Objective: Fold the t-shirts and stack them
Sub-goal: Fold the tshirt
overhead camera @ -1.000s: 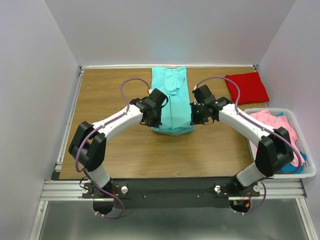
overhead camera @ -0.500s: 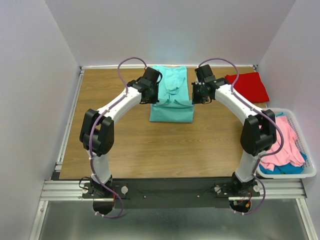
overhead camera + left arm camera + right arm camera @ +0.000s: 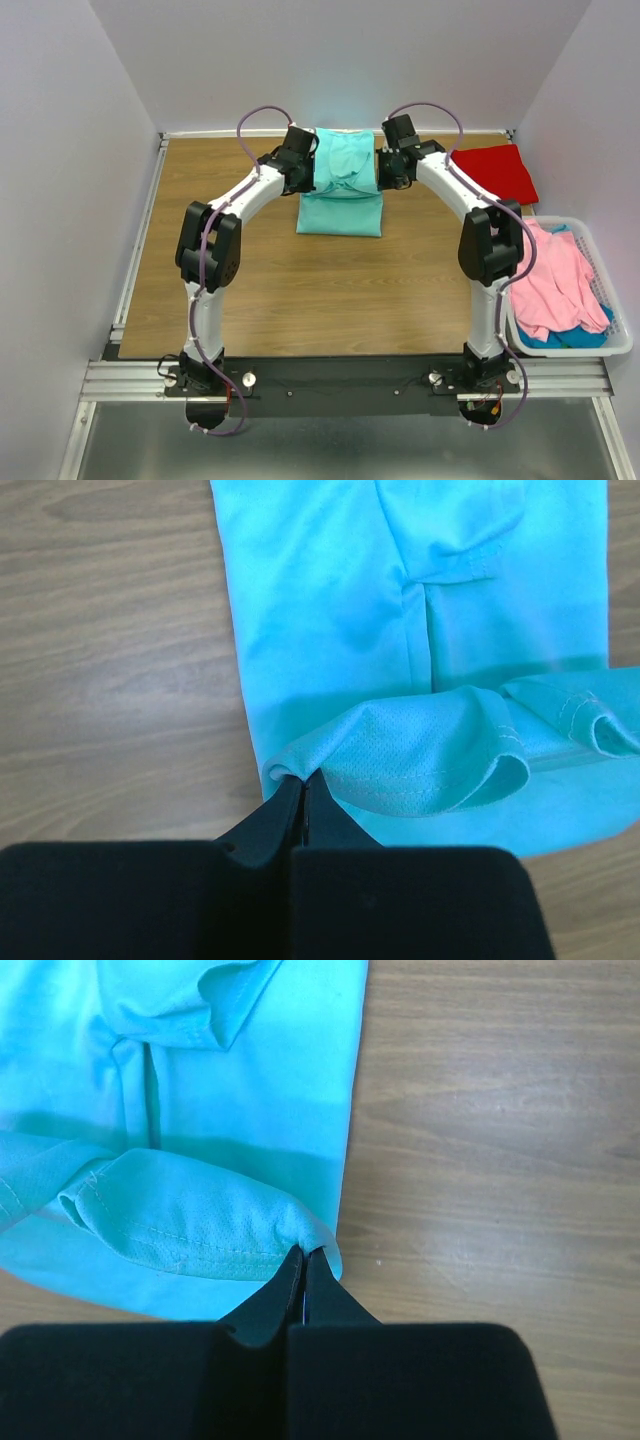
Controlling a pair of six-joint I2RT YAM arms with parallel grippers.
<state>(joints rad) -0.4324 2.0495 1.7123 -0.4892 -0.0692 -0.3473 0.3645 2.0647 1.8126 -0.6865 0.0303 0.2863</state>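
You had your left gripper (image 3: 303, 788) and right gripper (image 3: 304, 1263) each pinched tight on a hem corner of the aqua shirt (image 3: 340, 208)

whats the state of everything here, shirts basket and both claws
aqua shirt: folded narrow, one end lifted and doubled over, held at both corners
red shirt: folded, flat on the table
pink shirt: crumpled, in the basket
blue shirt: unfolded, under the pink one
basket: upright, holding two shirts
left claw: shut on the aqua shirt
right claw: shut on the aqua shirt
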